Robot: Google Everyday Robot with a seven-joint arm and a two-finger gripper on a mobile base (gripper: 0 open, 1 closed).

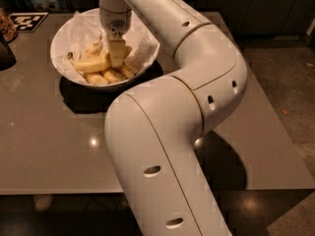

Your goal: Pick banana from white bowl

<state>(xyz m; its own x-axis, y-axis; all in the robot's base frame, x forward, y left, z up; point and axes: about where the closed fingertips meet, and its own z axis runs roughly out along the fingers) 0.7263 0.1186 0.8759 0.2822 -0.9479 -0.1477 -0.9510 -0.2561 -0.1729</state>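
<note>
The white bowl [66, 73] stands at the far left of the grey table, lined with crumpled white paper. The long pale-yellow banana [91, 64] lies across its middle, dark stem tip to the left. Shorter, stubbier bananas [114, 75] lie in front of it. My gripper [116, 54] points straight down into the bowl and is down at the long banana's right end, touching or almost touching it. My arm hides part of the bowl's far rim and the banana's right tip.
A black-and-white marker card [27, 21] lies at the table's far left corner. A dark object [4, 53] stands at the left edge. The table's front edge [59, 191] runs below; my arm's large links cover the table's middle.
</note>
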